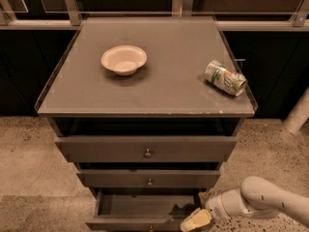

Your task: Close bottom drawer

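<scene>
A grey-brown metal cabinet fills the middle of the frame, seen from above and in front. On its flat top (159, 93) a shallow cream bowl (123, 59) sits upright in the upper left, and a drink can (225, 78) lies on its side near the right edge; neither has a part in the job. Below the top are three drawers stepped like stairs. The top drawer (145, 149) is the widest, the middle drawer (148, 179) is narrower, and both show a round knob. The bottom drawer (140, 206), at the lower centre of the frame, is pulled out towards the viewer so that its dark interior shows, and its thin front panel runs along the bottom edge of the frame. The robot's white arm (260, 202) comes in low from the lower right, just above the speckled floor (29, 168). Its gripper (195, 221), cream-coloured at the tip, sits at the right end of that front panel, touching it or just beside it. The gripper is open. It looks placed low and in front of the panel so that a push away from the viewer would slide the drawer shut, with no hold on the tiny knob needed.
</scene>
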